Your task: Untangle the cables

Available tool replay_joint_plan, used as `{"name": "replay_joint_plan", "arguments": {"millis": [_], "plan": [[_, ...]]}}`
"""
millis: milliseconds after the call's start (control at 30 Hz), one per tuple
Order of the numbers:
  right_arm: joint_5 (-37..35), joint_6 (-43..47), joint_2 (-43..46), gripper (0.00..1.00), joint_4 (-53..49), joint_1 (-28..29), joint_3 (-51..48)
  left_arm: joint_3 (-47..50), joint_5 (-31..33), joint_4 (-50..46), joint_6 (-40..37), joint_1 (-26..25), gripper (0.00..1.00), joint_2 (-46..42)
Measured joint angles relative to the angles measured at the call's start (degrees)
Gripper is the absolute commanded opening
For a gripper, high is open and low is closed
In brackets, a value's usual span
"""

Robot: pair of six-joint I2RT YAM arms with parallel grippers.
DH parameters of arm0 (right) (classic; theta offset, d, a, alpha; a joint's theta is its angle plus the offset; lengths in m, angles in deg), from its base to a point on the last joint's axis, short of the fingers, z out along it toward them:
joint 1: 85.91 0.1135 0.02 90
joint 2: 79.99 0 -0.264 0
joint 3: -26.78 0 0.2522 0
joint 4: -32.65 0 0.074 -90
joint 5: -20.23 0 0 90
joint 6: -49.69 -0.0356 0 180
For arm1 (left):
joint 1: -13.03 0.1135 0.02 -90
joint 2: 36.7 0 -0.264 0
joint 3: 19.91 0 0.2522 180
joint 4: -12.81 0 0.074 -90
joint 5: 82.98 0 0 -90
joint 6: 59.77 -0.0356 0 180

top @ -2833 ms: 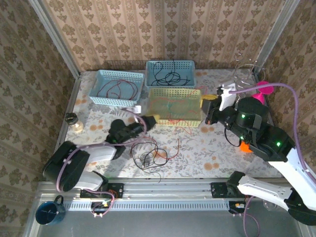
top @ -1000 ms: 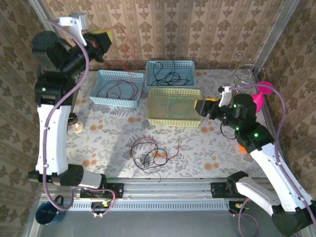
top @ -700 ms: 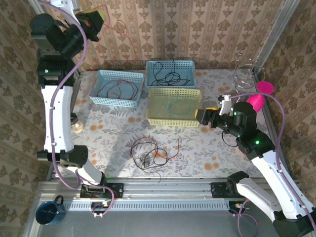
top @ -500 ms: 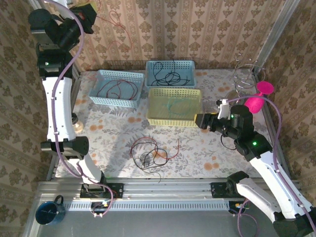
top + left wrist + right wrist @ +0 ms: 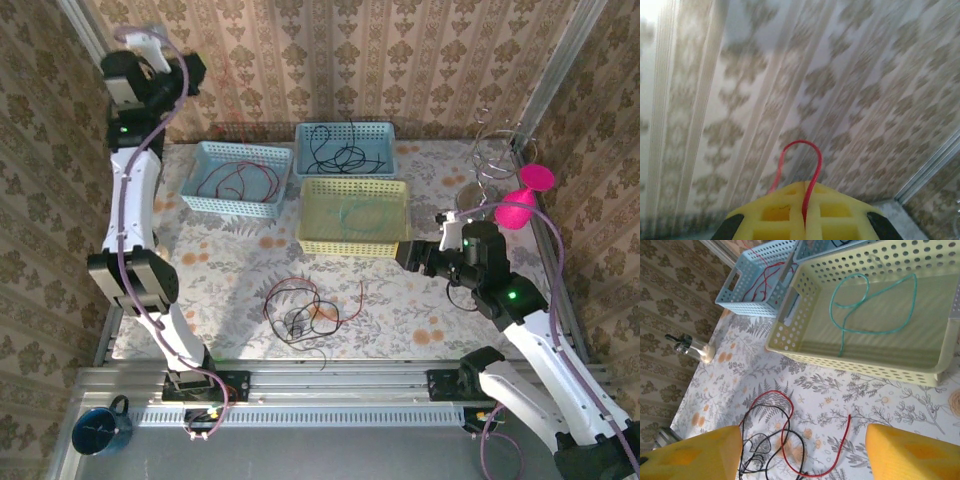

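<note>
Near-left of the parted right gripper (image 5: pixel 801 452) lies the cable tangle (image 5: pixel 298 312); the left gripper (image 5: pixel 805 195), high at far left, apparently clamps a red cable (image 5: pixel 801 142).

I can read no writing, label, brand, number or sign on anything in front of me.
</note>
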Motion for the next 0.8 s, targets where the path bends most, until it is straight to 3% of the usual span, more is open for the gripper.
{"name": "replay_joint_plan", "arguments": {"millis": [400,533,567,667,800], "plan": [[-0.04,-1.40,0.87,0.66,-0.72,0.04,-0.50,14.80,3.39,5.25,-0.09,1.40,0.00,2.21],[-0.04,-1.62,0.07,0.66,-0.72,0.46,-0.63,20.76,4.17,5.73,0.17,1.36,0.08,2.21],[-0.04,-1.62,0.02,0.66,-0.72,0.55,-0.63,21.97,4.48,5.75,0.22,1.27,0.14,2.16],[-0.02,-1.62,-0.31,0.67,-0.70,0.74,-0.63,25.09,5.68,4.96,0.33,1.05,0.58,1.81],[-0.02,-1.57,-0.17,0.67,-0.76,1.31,-0.63,25.31,6.86,0.48,-0.15,0.96,0.74,1.20]]}}
